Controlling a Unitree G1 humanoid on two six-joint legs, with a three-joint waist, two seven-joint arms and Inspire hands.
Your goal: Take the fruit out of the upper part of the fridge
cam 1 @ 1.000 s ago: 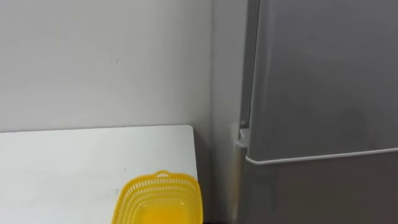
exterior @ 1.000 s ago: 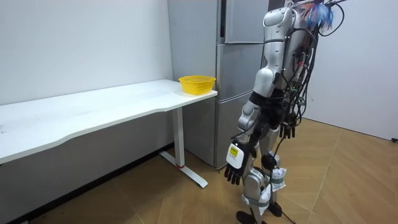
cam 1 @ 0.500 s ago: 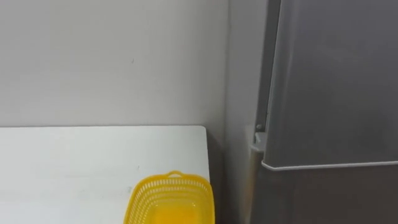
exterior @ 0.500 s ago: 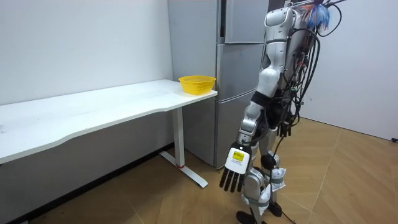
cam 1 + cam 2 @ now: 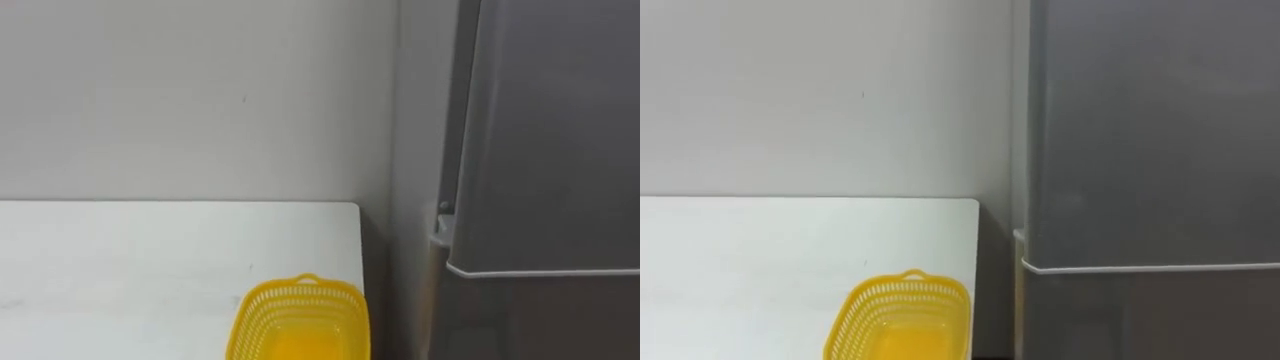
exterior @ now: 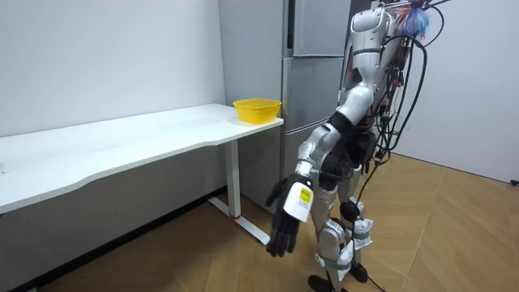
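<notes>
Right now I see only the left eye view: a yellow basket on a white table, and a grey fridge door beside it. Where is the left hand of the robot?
Observer: In the room view the left hand hangs low in front of the legs, below the level of the table top.
Operator: Does it hold anything?
Observer: No. Its fingers point down, straight, and hold nothing.
Operator: And where does the robot stand?
Observer: On the wooden floor before the fridge, just past the table's end where the yellow basket sits.
</notes>
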